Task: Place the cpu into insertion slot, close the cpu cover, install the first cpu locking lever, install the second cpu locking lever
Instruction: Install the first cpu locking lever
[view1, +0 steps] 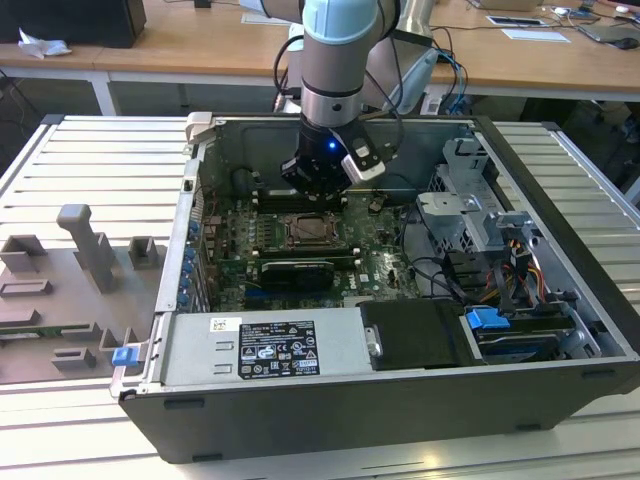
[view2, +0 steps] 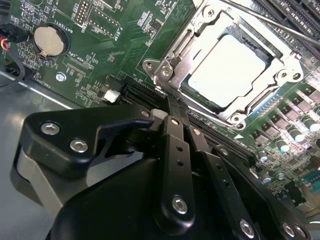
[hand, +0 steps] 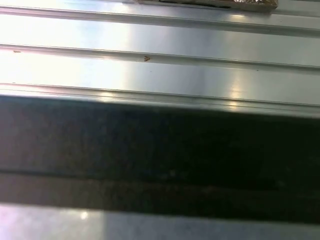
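Observation:
The cpu (view2: 227, 70), a pale square chip, lies flat in the insertion slot (view1: 308, 230) on the green motherboard. The silvery cpu cover (view2: 281, 65) is down around it, framing the chip. A thin metal lever rod (view2: 270, 22) runs slantwise past the far side of the socket. My gripper (view2: 172, 107) has its black fingers drawn together with nothing visible between them, the tips close to one corner of the socket. In the exterior view my gripper (view1: 318, 188) hangs inside the open computer case just behind the socket.
A coin battery (view2: 48, 40) and long black memory slots (view2: 295, 15) flank the socket. A black card (view1: 295, 270) lies in front, the power supply (view1: 270, 350) and drive bay (view1: 470, 205) stand nearby. The dark case wall (hand: 160, 150) meets the ribbed table (hand: 160, 70).

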